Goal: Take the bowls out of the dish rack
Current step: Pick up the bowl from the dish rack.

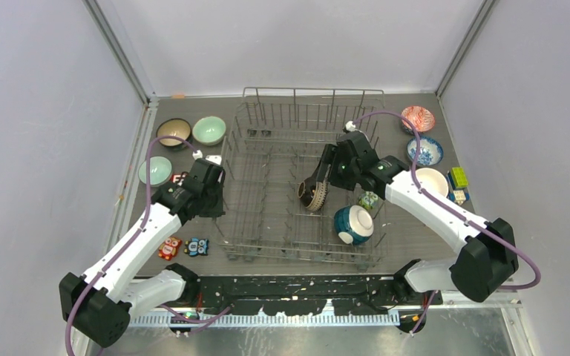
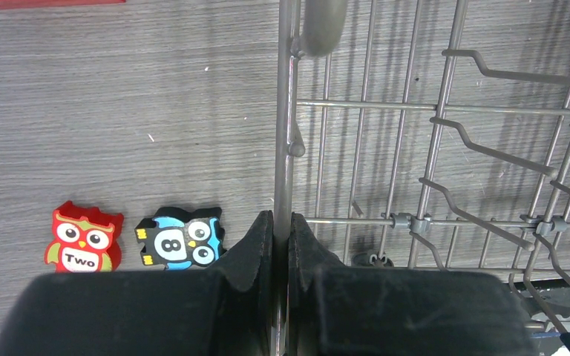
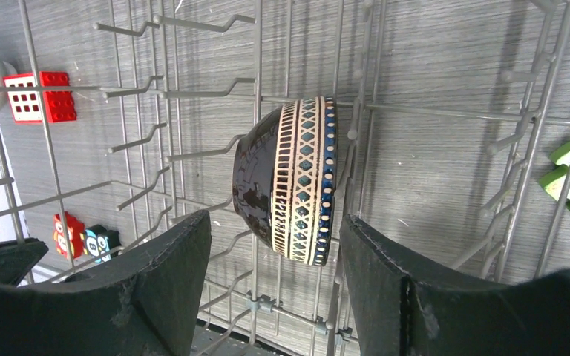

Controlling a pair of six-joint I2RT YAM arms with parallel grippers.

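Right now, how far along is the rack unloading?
Six bowls sit outside the dish rack, three each side. In hand: the right gripper, jaws open, straddles the dark patterned bowl; the left gripper is shut on the rack's side wire. Left: that bowl and the teal-and-white bowl, at least.

The dish rack (image 1: 313,93) stands mid-table; in its right half an on-edge bowl (image 1: 313,194) stands behind a front bowl (image 1: 352,225); left bowls (image 1: 208,130) and right bowls (image 1: 424,150) flank it; owl figures (image 1: 169,248) lie front-left.
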